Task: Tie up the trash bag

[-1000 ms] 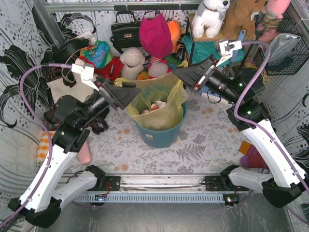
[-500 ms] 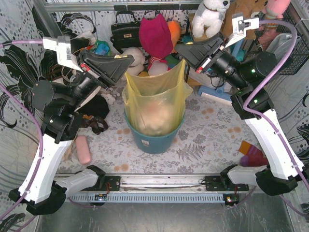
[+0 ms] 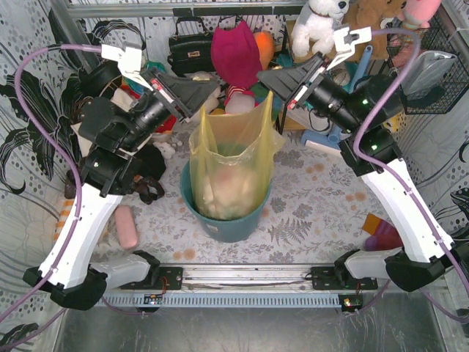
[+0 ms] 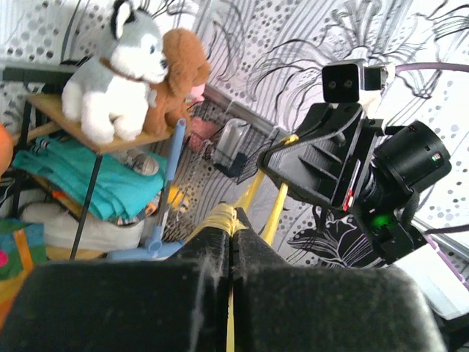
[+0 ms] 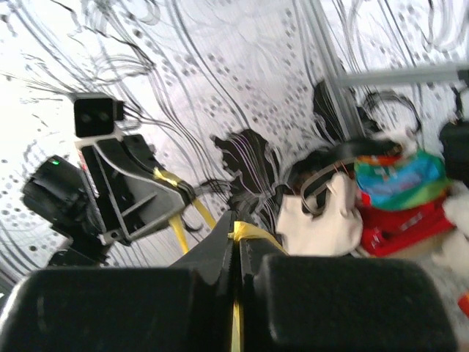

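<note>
Top view, trash bag (image 3: 231,169): upright in teal bucket (image 3: 229,226), long axis vertical, top corners taut upward.
Left wrist, left tool (image 4: 231,238): clamped shut on one yellow corner.
Right wrist, right tool (image 5: 236,246): clamped shut on the opposite corner.
Coming move: probably crossing corners above the mouth; arms equally near.

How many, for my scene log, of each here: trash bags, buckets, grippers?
trash bag: 1
bucket: 1
grippers: 2 (left gripper, right gripper)
Total: 4
</note>
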Controlling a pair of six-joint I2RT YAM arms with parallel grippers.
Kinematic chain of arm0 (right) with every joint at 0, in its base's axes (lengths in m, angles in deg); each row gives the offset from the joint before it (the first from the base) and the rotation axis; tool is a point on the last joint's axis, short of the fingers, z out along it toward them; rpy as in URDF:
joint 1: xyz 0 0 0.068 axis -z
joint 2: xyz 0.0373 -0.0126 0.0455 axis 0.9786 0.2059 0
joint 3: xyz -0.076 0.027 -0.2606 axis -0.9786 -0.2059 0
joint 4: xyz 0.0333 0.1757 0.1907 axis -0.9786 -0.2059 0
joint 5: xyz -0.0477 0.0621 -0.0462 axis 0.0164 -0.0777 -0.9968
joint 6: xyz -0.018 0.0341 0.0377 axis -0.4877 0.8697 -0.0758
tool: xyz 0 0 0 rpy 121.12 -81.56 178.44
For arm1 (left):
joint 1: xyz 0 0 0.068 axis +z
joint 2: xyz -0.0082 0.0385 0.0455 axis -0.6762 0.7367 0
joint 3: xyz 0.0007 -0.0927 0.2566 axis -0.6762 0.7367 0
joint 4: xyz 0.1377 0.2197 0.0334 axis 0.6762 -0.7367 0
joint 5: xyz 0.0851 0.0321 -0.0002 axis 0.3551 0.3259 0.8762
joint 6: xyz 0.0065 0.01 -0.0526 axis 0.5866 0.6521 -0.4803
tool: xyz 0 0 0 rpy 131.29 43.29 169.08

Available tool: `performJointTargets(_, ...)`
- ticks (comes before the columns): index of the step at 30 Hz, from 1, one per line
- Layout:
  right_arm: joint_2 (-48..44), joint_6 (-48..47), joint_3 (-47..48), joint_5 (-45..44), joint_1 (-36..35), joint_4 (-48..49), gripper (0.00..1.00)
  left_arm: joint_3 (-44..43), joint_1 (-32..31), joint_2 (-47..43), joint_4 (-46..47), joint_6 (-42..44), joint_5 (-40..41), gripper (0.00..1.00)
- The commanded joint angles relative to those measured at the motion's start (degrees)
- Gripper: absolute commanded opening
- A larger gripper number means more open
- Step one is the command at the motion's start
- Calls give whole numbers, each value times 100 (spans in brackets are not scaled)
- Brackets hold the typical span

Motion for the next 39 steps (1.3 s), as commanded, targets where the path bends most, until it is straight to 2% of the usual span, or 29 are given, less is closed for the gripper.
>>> performJointTargets(1,45,37,1034,312,-79,396,0,-773,-11,-153,383,-7,-243,0)
performJointTargets(3,-42,-12,907,208,-73,364,0,-680,-11,-220,397,16,-181,0)
performJointTargets(10,-716,-132,-890,-554,-74,403,0,437,-11,-460,340,-125,309,0)
performJointTargets(12,-754,-170,-1043,-682,-77,387,0,574,-1,-415,290,-152,320,0)
performJointTargets(15,-554,-320,-641,-695,-73,293,0,356,22,-213,257,-68,305,0)
performJointTargets(21,172,-699,1238,-585,-73,-187,0,-1451,76,537,-107,73,-126,0)
performJointTargets(24,360,-613,1679,-299,-73,-199,0,-1603,68,519,-42,80,-195,0)
performJointTargets(26,280,-528,1463,-243,-73,-113,0,-1326,69,380,2,108,-101,0)
performJointTargets(30,-188,-315,116,-374,-73,392,0,-366,77,58,63,86,326,0)
performJointTargets(33,-416,-155,-698,-571,-73,583,0,181,87,-48,205,-61,307,0)
performJointTargets(36,-406,-112,-848,-587,-74,575,0,378,96,-7,528,-218,87,0)
performJointTargets(39,-200,-205,-387,-565,-73,451,0,-80,132,227,491,-235,35,0)
